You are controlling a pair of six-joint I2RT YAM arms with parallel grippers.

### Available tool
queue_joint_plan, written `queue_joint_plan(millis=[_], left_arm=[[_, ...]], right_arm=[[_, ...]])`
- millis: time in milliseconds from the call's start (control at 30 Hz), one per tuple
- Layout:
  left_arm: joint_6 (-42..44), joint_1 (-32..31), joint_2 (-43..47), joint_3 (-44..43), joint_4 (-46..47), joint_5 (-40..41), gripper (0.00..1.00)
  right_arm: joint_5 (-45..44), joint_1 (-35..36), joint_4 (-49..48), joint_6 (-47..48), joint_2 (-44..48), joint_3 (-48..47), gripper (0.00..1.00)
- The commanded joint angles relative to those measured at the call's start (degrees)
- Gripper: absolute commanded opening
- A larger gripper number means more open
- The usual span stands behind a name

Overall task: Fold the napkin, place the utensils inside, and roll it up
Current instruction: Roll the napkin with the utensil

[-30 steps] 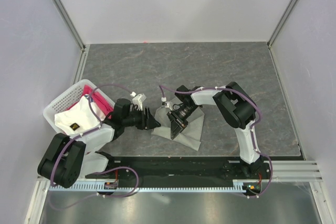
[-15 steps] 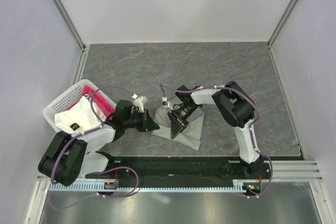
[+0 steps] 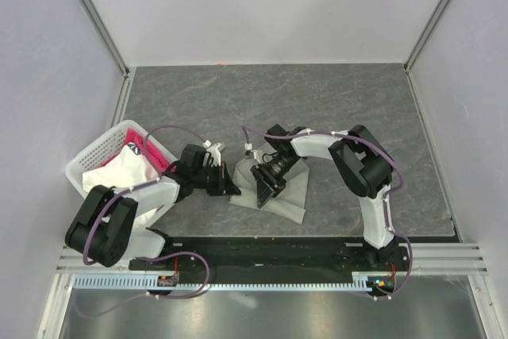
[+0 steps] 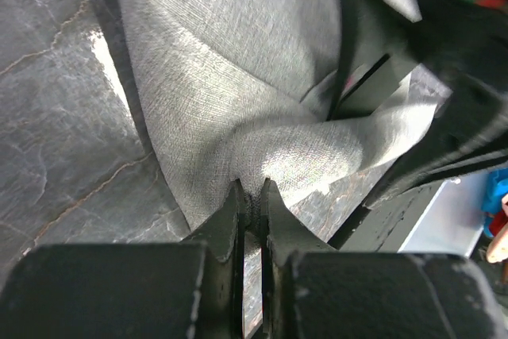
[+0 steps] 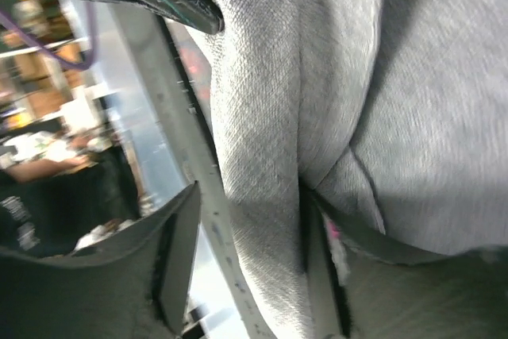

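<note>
From above, the thin, soft grey-green cloth napkin (image 3: pixel 290 200) lies rumpled on the dark grey stone-patterned counter (image 3: pixel 317 109), to the right of the white plastic lattice basket (image 3: pixel 95 147) and well apart from it. The basket holds a crumpled pink cloth (image 3: pixel 136 145) and a white cloth (image 3: pixel 119 172), and nothing else shows in it. The left pincer (image 3: pixel 232 186) sits at the napkin edge facing the basket, and the right pincer (image 3: pixel 264 190) is over the cloth just beyond it, farther from the basket. The utensils do not show in any view. In the left wrist view the left pincer (image 4: pixel 250 192) is almost fully closed, nipping a raised fold of the napkin (image 4: pixel 238 93) between its tips, with bare counter (image 4: pixel 55 140) alongside. The weave looks light and limp, so it should drape and wrinkle rather than hold a crease. It is best taken by a pinched edge or corner and drawn low and taut so it does not bunch. In the right wrist view the right pincer (image 5: pixel 250 228) stands apart around a ridge of napkin (image 5: pixel 413 77). A gap shows beside one of its fingers (image 5: pixel 178 252), so it seems to clamp nothing.
</note>
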State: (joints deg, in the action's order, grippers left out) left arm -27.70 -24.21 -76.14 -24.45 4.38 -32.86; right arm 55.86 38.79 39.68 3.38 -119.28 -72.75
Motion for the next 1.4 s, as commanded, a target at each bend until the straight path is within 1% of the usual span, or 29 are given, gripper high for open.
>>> queue_joint_plan(millis=[0,100,133,200,267,367,400,467,500,600,633,667,733,867,967,1133,1300,1367], left_arm=[[-1.5,-0.1,-2.1,-3.1,-6.2,2.1,0.02],[-2.2,-0.1,-2.4,-3.8,-7.4,3.0,0.02],[-2.3,-0.1,-2.4,-4.0,-7.6,3.2,0.02],[-2.6,-0.1,-2.3,-4.6,-8.5,3.6,0.02],[-2.6,0.1,-2.3,-5.0,-9.2,3.8,0.02],[-2.6,0.3,-2.5,-5.6,-10.0,3.8,0.02],[-2.6,0.4,-2.6,-5.8,-10.1,3.8,0.02],[-2.7,0.7,-2.6,-5.9,-10.4,3.6,0.02],[-2.7,0.8,-2.4,-5.9,-10.4,3.4,0.02],[-2.9,1.1,-2.0,-5.8,-10.8,3.3,0.02],[-2.9,1.3,-1.8,-5.8,-10.9,3.3,0.02],[-3.0,1.4,-1.7,-5.7,-11.0,3.3,0.02],[-2.9,1.6,-1.6,-5.8,-11.1,3.3,0.02],[-2.5,1.8,-1.9,-6.0,-11.5,3.2,0.02],[-2.4,2.0,-2.0,-6.1,-11.6,3.0,0.02],[-1.8,2.1,-1.7,-6.4,-12.4,2.8,0.02],[-1.1,2.1,-1.7,-6.7,-12.6,2.5,0.02],[-0.9,2.2,-1.9,-6.8,-12.6,2.4,0.02]], right_arm=[[-17.6,-0.7,-4.4,1.1,4.4,1.4,0.64],[-21.3,-0.6,-6.9,0.1,9.5,3.1,0.68],[-22.1,-0.6,-7.8,-0.1,12.5,3.8,0.68],[-23.7,-0.5,-10.9,-0.3,15.6,6.1,0.70],[-25.4,0.1,-13.3,-0.2,20.8,8.9,0.72],[-31.7,2.3,-17.7,0.1,27.0,13.0,0.73],[-36.5,4.8,-20.3,0.7,28.6,14.1,0.74],[-42.5,8.2,-22.8,1.6,32.2,16.6,0.75],[-47.6,12.1,-23.4,2.9,33.6,17.2,0.75],[-54.3,17.6,-25.0,3.8,34.1,18.9,0.77],[-58.6,18.9,-25.3,4.2,33.9,19.4,0.77],[-60.2,21.0,-25.6,4.6,33.7,19.5,0.77],[-63.7,23.2,-25.9,5.7,32.5,19.5,0.78],[-67.0,27.6,-26.1,6.9,29.4,18.9,0.78],[-67.5,28.6,-26.0,7.3,26.0,18.5,0.78],[-68.3,28.6,-25.9,7.9,23.7,18.3,0.76],[-72.0,28.6,-25.8,8.4,21.7,18.3,0.74],[-72.0,28.6,-25.8,8.7,20.9,18.3,0.73]])
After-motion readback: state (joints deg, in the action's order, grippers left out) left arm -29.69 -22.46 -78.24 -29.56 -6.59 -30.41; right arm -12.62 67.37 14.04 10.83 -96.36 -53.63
